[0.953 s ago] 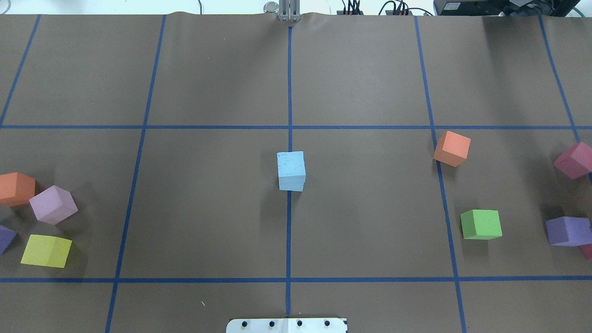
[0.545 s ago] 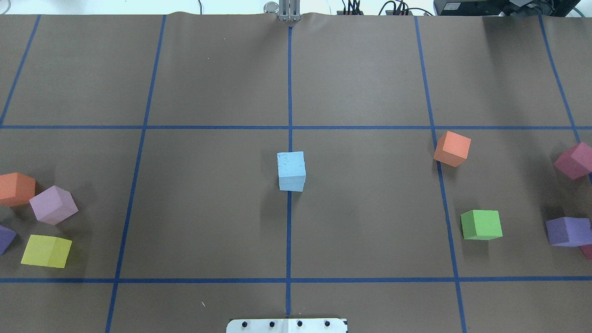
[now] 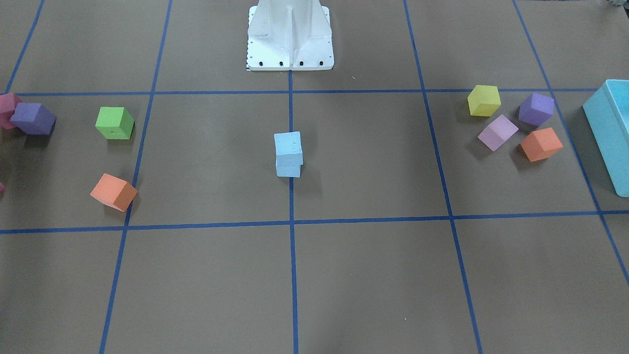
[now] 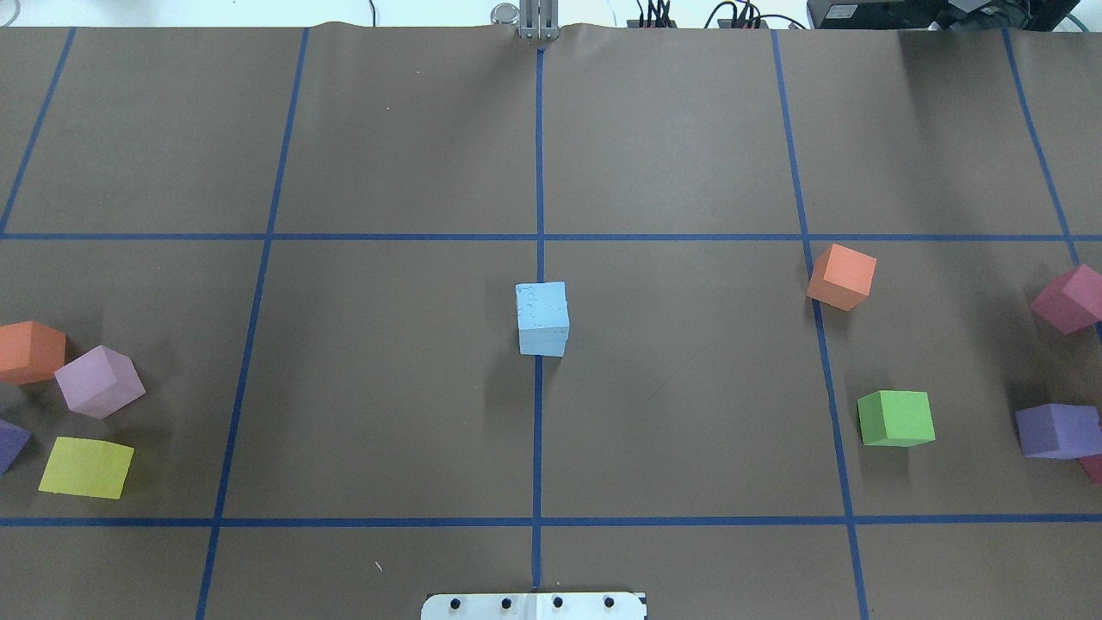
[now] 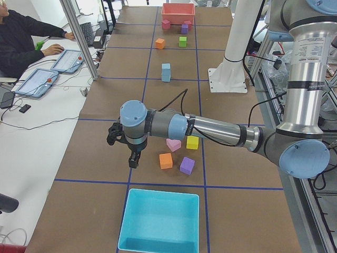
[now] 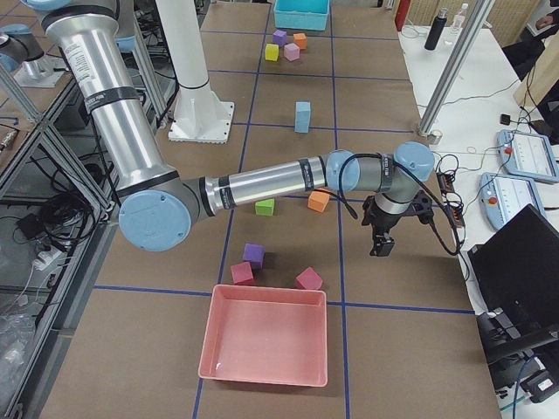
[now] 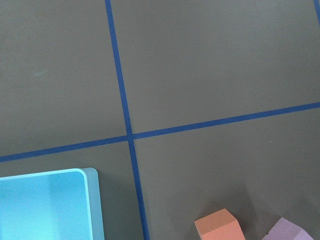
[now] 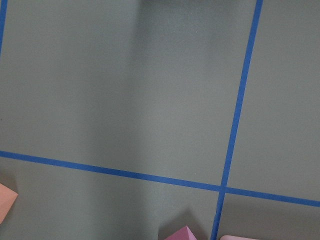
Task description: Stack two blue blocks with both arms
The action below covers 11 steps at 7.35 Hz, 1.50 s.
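Two pale sky-blue blocks stand stacked at the table's middle on the centre tape line. The upper blue block [image 3: 288, 143] [image 4: 541, 305] sits slightly turned on the lower blue block [image 3: 288, 170]. The stack also shows in the side views [image 5: 166, 72] [image 6: 302, 116]. My left gripper [image 5: 132, 159] hangs over the table's far side near the turquoise bin, far from the stack. My right gripper [image 6: 381, 246] hangs over the opposite end. Both show only in side views, so I cannot tell whether they are open or shut. Nothing shows in either.
An orange cube [image 4: 842, 275], green cube [image 4: 896, 418], purple cube [image 4: 1055, 430] and magenta cube [image 4: 1070, 298] lie on the right. Orange [image 4: 30, 350], lilac [image 4: 98, 381] and yellow [image 4: 86, 466] cubes lie on the left. A turquoise bin [image 3: 609, 142] and pink bin [image 6: 212, 336] stand at the table's ends.
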Each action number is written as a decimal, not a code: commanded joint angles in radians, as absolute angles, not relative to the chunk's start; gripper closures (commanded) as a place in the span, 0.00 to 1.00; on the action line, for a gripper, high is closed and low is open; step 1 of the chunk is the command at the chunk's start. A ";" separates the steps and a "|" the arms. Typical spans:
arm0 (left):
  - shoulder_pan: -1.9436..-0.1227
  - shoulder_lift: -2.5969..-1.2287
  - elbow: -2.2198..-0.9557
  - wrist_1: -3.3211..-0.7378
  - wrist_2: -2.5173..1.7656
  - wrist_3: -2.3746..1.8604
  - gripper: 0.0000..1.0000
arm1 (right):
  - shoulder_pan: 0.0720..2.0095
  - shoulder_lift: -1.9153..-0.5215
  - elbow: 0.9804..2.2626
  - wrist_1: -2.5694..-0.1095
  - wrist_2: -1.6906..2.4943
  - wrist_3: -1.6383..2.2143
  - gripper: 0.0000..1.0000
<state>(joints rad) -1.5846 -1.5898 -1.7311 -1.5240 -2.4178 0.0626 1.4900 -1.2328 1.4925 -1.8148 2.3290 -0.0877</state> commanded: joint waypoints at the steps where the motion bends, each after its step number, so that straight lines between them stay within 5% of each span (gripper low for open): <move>1: -1.586 -1.585 -1.729 -1.525 -2.418 0.063 0.02 | 1.489 -1.372 1.639 -1.816 2.327 -0.084 0.00; 4: -1.586 -1.583 -1.732 -1.528 -2.418 0.063 0.02 | 1.491 -1.475 1.718 -1.816 2.330 -0.086 0.00; 11: -1.586 -1.577 -1.732 -1.539 -2.418 0.061 0.02 | 1.491 -1.474 1.710 -1.815 2.332 -0.086 0.00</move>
